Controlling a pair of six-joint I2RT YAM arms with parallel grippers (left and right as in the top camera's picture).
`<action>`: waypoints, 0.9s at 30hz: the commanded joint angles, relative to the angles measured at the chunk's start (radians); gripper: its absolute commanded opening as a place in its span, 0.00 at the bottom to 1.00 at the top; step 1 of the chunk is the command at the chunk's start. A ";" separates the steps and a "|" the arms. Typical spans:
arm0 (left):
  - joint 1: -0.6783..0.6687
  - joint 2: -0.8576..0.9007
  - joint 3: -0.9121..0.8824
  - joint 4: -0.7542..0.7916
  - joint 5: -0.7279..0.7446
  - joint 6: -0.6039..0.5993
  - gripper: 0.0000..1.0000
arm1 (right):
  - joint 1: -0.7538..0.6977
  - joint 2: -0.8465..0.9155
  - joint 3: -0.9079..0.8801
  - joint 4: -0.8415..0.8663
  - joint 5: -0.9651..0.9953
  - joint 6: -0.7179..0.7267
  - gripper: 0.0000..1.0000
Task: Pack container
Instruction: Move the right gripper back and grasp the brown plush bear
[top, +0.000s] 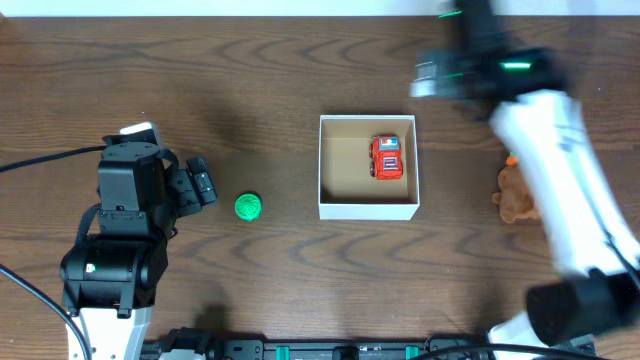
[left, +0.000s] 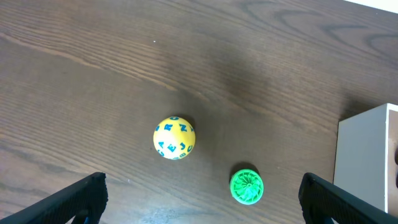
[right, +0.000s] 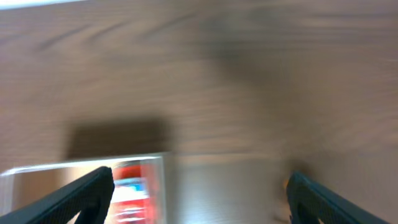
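The container (top: 366, 210) is a small white-walled box with a tan inside, at mid-table. A red toy car (top: 387, 157) lies in its right half. A green round toy (top: 248, 206) lies on the table left of the box. My left gripper (top: 200, 182) is open and empty, just left of the green toy. In the left wrist view the green toy (left: 247, 185) lies between the open fingers (left: 202, 202), nearer the right one. A yellow ball (left: 174, 138) lies beyond, and the box wall (left: 367, 155) is at right. My right gripper (top: 430, 78) is blurred, open and empty, beyond the box's far right corner.
An orange-brown toy figure (top: 515, 195) lies right of the box, partly under the right arm. The blurred right wrist view shows the open fingers (right: 199, 199), the box rim (right: 81, 165) and the red car (right: 130, 190). The yellow ball does not show in the overhead view.
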 joint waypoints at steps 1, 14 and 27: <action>0.004 0.003 0.019 -0.003 -0.011 -0.013 0.98 | -0.158 -0.023 -0.001 -0.091 0.028 -0.148 0.91; 0.004 0.036 0.018 -0.004 -0.011 -0.014 0.98 | -0.428 0.020 -0.437 -0.011 -0.161 -0.448 0.96; 0.004 0.043 0.018 -0.017 -0.011 -0.013 0.98 | -0.425 0.026 -0.647 0.216 -0.158 -0.405 0.01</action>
